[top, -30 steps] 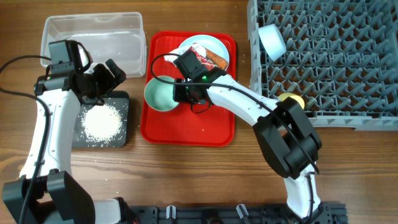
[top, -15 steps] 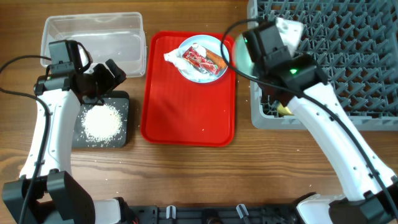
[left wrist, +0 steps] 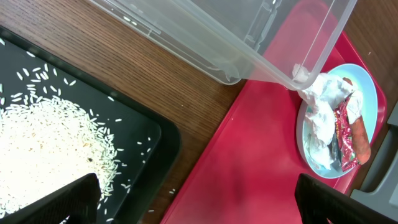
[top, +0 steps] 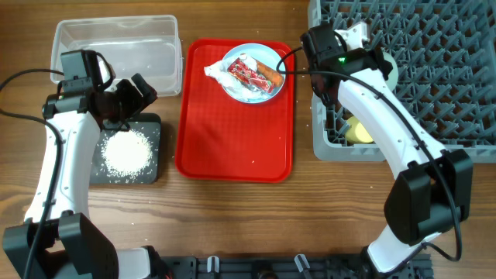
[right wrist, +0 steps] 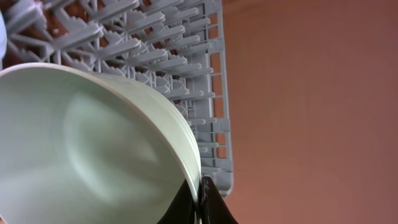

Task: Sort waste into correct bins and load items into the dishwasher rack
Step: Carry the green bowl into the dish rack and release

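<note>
Quick status from my end. The rice (top: 124,153) is piled in the black tray (top: 151,172) on the left, so I'd call that bit done. The yellow cup (top: 358,132) sits in the near left corner of the rack (top: 442,93). The right pincer (right wrist: 200,198) is pinched onto the rim of the pale green bowl (right wrist: 93,155), held tilted on edge over the rack's left side, not let go yet, so that's the step in hand.

What's left, as I read it: the light blue plate (top: 260,50) at the far end of the red tray (top: 232,139) holds the crumpled tissue (top: 219,71), the red wrapper (top: 248,75) and the orange carrot piece (top: 270,75). All three need binning, then the plate goes to the rack. The clear tub (top: 116,43) at far left looks pretty much empty. I can't find the spoon or brown scrap.

The left pincer (left wrist: 196,199) hangs with fingers apart and nothing in them, between tub and black tray. Roughly halfway, I'd guess.
</note>
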You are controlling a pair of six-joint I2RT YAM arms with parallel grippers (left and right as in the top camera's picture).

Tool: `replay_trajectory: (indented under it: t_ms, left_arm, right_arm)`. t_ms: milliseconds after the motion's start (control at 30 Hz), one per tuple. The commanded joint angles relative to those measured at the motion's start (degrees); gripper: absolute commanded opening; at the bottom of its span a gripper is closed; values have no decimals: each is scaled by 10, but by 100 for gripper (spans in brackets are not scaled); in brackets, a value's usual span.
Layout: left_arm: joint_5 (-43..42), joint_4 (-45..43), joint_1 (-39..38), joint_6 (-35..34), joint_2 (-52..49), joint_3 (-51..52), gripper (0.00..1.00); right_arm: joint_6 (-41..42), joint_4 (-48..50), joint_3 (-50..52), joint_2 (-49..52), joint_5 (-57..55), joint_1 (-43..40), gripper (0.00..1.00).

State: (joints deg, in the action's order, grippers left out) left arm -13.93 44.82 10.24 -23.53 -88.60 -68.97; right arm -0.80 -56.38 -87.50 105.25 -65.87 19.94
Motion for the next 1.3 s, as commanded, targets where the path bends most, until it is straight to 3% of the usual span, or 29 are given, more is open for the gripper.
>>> replay_trajectory:
  t_ms: [0, 167, 400, 467, 567, 667, 800, 900, 1000, 1267]
  left_arm:
    - [3, 0, 3, -9, 1, 0, 100]
    - [3, 0, 3, -9, 1, 0, 100]
    - [3, 0, 3, -9, 1, 0, 100]
    - [3, 0, 3, -9, 1, 0, 100]
    - [3, 0, 3, -9, 1, 0, 100]
    - [3, 0, 3, -9, 1, 0, 100]
    - [3, 0, 3, -9, 1, 0, 100]
    - [3, 0, 3, -9, 1, 0, 100]
    - [3, 0, 3, -9, 1, 0, 100]
    - [3, 0, 3, -9, 1, 0, 100]
  right_arm:
    - [-53, -4, -1, 12, 22, 13, 4]
    - [-53, -13, 0, 13, 75, 28, 4]
    - [-53, 8, 21, 13, -151, 18, 4]
    - [-80, 90, 21, 13, -151, -5, 4]
    - [-213, 228, 21, 13, -123, -38, 4]
    - [-342, 429, 21, 13, -64, -80, 4]
    - [-397, 575, 21, 16, 58, -120, 4]
    - [-416, 600, 21, 45, 63, -147, 4]
    - [-502, 605, 21, 101, 60, -163, 4]
    - [-502, 623, 21, 158, 63, -157, 4]
